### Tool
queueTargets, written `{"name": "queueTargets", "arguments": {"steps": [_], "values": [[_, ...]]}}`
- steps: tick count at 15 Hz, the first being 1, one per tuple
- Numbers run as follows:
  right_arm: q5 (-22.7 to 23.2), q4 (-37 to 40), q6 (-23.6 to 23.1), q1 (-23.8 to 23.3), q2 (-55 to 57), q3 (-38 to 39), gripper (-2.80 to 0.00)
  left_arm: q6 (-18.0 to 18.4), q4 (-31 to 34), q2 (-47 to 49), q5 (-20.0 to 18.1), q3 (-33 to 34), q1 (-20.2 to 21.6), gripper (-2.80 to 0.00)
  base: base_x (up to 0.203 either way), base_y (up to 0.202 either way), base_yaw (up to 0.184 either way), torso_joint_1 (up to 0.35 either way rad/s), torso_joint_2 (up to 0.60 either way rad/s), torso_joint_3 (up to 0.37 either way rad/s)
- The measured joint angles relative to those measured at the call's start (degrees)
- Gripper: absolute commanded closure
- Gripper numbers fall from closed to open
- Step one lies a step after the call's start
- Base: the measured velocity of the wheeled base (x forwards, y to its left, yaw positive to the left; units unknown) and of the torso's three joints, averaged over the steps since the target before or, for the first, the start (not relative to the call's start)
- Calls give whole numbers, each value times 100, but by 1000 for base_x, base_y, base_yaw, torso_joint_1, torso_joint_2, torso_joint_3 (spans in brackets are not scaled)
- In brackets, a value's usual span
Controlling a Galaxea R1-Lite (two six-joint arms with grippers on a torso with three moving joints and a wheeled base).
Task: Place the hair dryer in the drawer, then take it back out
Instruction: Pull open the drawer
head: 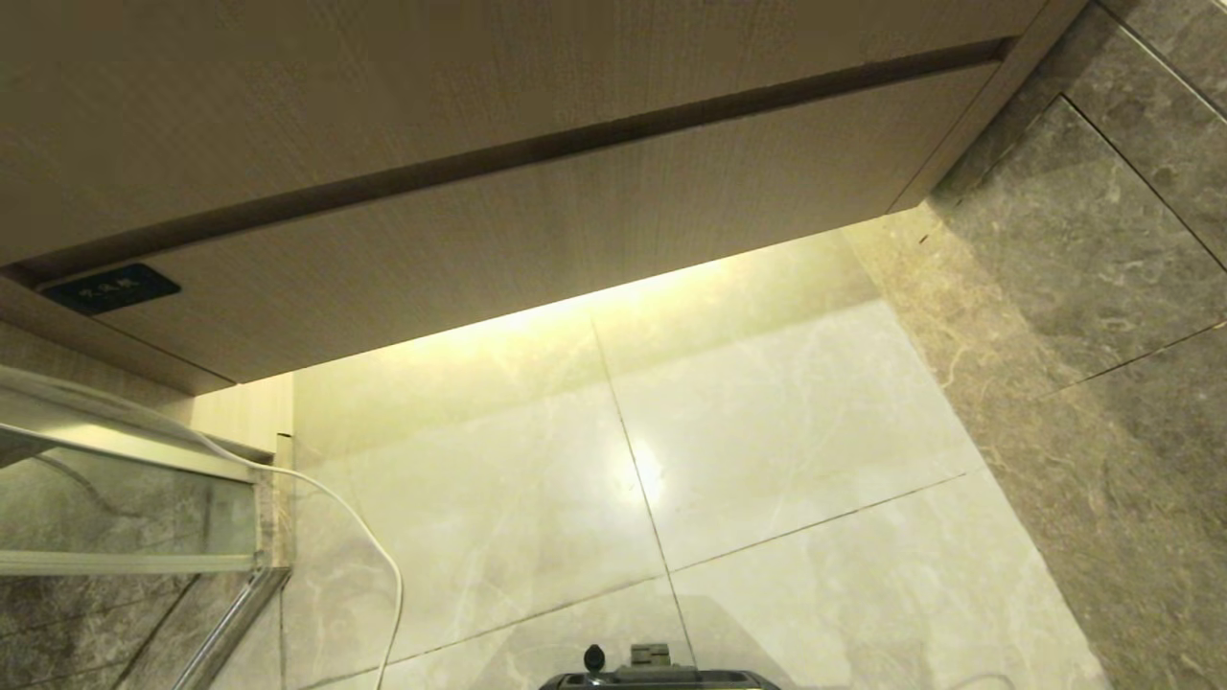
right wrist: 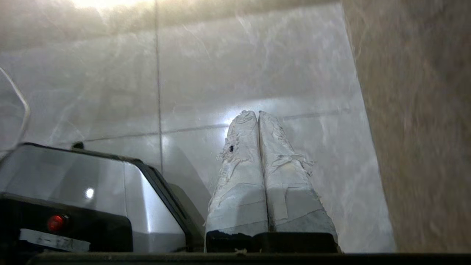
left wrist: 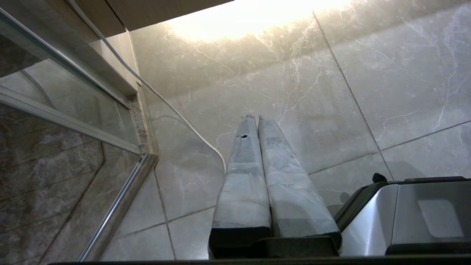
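Note:
The drawer (head: pixel 537 240) is the wide wood-grain front across the top of the head view, with a small dark label plate (head: pixel 110 287) at its left end. It sits flush under the panel above it. The hair dryer is out of view. Neither gripper shows in the head view. My left gripper (left wrist: pixel 256 117) hangs over the pale floor tiles beside the robot base, fingers pressed together and empty. Over the tiles on the other side of the base, my right gripper (right wrist: pixel 257 112) is also shut with nothing in it.
A glass partition with a metal frame (head: pixel 115 508) stands at the left, and a white cable (head: pixel 364 537) trails down past it to the floor. A dark marble wall (head: pixel 1102 335) closes the right side. The robot base (head: pixel 661 676) is at the near edge.

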Motion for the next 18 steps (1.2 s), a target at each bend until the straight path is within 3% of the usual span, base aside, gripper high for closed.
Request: {"name": "queueTargets", "arguments": {"steps": [5, 18], "values": [[-62, -871, 105, 80, -330, 403, 0, 2, 1, 0, 0, 0, -2, 0, 0, 0, 0, 0, 0, 0], [-69, -907, 240, 82, -363, 428, 0, -5, 1, 0, 0, 0, 0, 0, 0, 0, 0, 0, 0, 0]]}}
